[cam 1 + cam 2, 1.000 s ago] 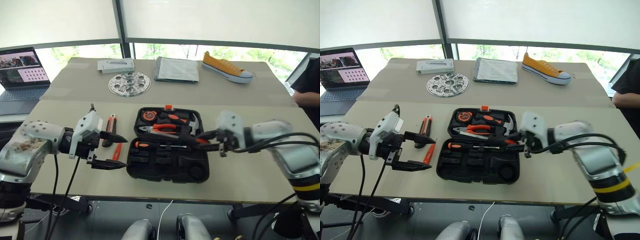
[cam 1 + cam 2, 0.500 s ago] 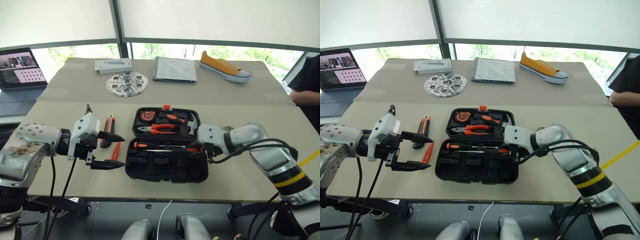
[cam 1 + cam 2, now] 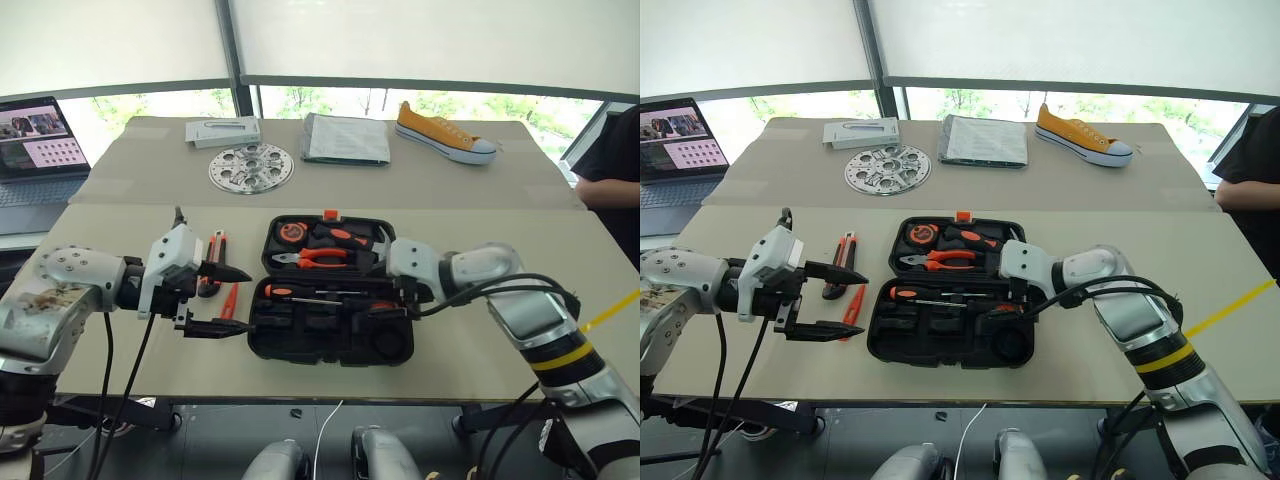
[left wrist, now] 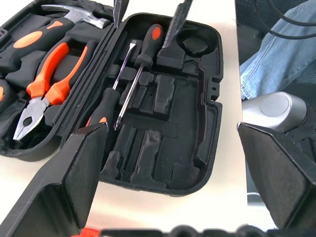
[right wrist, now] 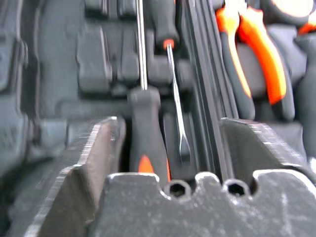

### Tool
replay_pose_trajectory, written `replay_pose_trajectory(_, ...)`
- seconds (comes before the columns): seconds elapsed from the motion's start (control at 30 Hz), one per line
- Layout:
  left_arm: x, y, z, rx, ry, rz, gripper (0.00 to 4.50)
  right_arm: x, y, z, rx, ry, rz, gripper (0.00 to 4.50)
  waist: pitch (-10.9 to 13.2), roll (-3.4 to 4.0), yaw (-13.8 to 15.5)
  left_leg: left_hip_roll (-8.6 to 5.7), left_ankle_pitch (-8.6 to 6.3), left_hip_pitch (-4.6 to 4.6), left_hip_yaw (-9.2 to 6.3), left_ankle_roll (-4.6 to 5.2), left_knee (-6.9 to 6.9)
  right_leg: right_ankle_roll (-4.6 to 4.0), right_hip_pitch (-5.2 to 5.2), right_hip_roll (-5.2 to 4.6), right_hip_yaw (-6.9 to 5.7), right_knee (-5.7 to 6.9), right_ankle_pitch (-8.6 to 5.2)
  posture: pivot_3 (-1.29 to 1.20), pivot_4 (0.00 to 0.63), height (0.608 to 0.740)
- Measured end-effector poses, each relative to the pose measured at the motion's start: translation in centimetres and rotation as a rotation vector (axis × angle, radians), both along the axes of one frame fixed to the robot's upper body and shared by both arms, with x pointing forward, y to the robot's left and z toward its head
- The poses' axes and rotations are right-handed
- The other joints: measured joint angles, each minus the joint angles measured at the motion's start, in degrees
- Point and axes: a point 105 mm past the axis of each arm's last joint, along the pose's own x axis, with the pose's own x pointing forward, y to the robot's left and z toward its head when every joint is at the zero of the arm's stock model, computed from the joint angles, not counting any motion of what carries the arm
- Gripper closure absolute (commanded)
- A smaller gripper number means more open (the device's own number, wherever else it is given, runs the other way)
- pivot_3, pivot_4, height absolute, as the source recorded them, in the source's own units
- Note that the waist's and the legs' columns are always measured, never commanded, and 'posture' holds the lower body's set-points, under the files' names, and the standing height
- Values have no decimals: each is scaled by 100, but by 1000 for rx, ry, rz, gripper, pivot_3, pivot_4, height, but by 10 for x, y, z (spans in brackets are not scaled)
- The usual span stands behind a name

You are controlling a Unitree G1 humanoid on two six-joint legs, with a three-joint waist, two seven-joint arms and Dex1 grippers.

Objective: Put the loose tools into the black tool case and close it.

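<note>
The black tool case (image 3: 330, 345) lies open in the middle of the table. Two long screwdrivers rest side by side in its near half, one (image 4: 101, 106) with its handle toward my left, the other (image 4: 148, 42) with its handle toward my right. My right gripper (image 5: 170, 126) is low over that second handle, fingers apart on either side of it. The orange-black utility knife (image 3: 213, 260) and the slim orange tester screwdriver (image 3: 230, 300) lie on the table left of the case. My left gripper (image 3: 248, 300) hovers open beside them, pointing at the case.
Orange-handled pliers (image 3: 315, 257), a hammer and a tape measure fill the case's far half. At the back are a perforated metal disc (image 3: 251, 167), a white box (image 3: 222, 131), a grey packet (image 3: 347, 138), a yellow shoe (image 3: 445, 132) and a laptop (image 3: 35, 150). A person's arm (image 3: 605, 190) is at the right edge.
My right gripper moved left and down into the case with the screwdriver, then its fingers spread, leaving the screwdriver lying in the case. The left gripper stayed put.
</note>
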Motion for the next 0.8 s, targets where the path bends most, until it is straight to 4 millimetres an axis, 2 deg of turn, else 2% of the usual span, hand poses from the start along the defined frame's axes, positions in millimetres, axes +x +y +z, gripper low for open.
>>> replay_pose_trajectory(0.1,1,-1,2,-3,-7,-2,0,0,2,0,3,-1,3,2939,0,0,-9,0,0,0,0,0,-1,0,0,1,-1,0,0,0,150,740)
replay_pose_trajectory(0.13,1,-1,2,-4,-7,-2,0,-1,3,0,7,-1,5,3102,0,0,-15,0,0,0,0,0,-1,0,0,1,-1,0,0,0,150,740)
replay_pose_trajectory(0.17,2,-1,1,-5,-6,-1,0,-1,4,0,11,0,8,3595,0,0,-25,0,0,1,0,0,-2,0,-1,1,-1,1,0,0,150,740)
replay_pose_trajectory(0.23,2,-1,1,-8,-2,0,0,-1,6,-2,11,3,14,4272,0,0,-30,0,0,1,0,-1,-3,0,-2,2,-1,1,0,0,150,740)
replay_pose_trajectory(0.27,3,-1,1,-8,-3,0,0,-2,8,-3,10,5,17,4472,0,0,-30,0,0,1,0,-1,-3,0,-1,2,-1,1,0,0,150,740)
replay_pose_trajectory(0.43,4,-1,0,-9,-2,-1,0,-3,16,-13,-1,26,36,4472,0,0,-30,0,0,1,0,-1,-2,0,-1,2,-4,1,0,0,150,740)
replay_pose_trajectory(0.8,7,-3,-1,0,-22,-13,0,-6,15,-23,-106,-47,84,4472,-6,-6,-25,0,0,27,1,-2,-5,0,19,2,-5,2,0,0,150,740)
